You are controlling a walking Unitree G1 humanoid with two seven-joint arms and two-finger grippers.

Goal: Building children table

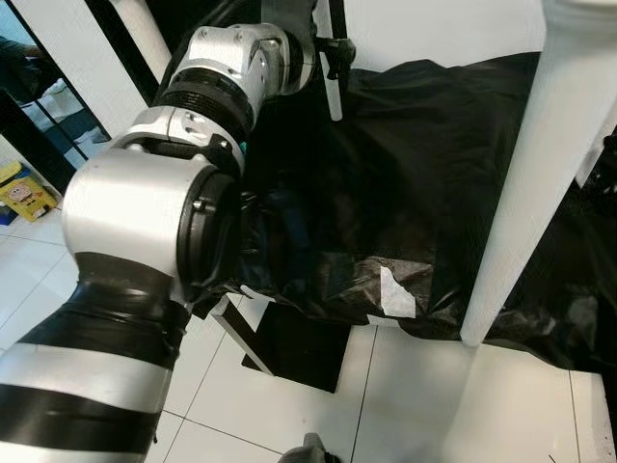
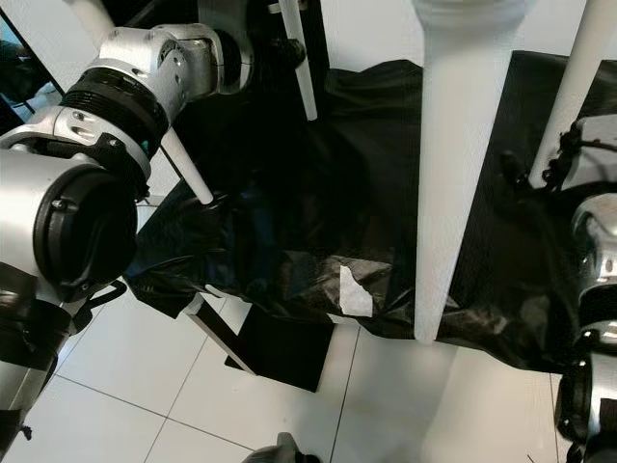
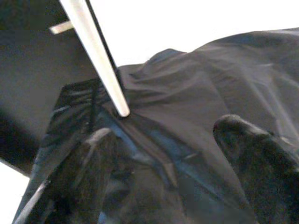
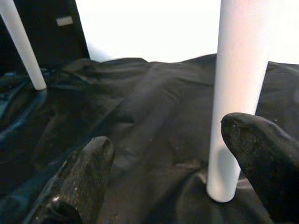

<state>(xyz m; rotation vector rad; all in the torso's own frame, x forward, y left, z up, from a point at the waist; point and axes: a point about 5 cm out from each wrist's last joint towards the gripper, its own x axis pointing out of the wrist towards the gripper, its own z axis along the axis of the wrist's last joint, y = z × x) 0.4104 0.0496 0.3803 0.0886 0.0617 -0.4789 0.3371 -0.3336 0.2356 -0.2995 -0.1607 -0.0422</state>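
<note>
Table leg (image 4: 236,93) between spread right gripper (image 4: 187,163) fingers, untouched.

Floor: glossy white square ceramic tiles (image 1: 405,395) with thin grey grout lines, reflecting soft overhead light.

Covering: crumpled black plastic sheeting (image 1: 424,164) spread over the table top, shiny along its folds, with a torn white paper scrap (image 1: 395,292) lying on its near edge.

Panel: flat black rectangular board (image 1: 304,347) lying on the tiles, partly tucked under the sheeting's near edge, with a pale narrow strip (image 2: 217,333) along one side.

Wall: plain white surface (image 4: 145,28) beyond the sheeting, brightly lit, beside a tall black panel (image 4: 44,32) bearing a small pale label.

Far left corner: yellow printed cardboard box (image 1: 24,190) on the tiles.
</note>
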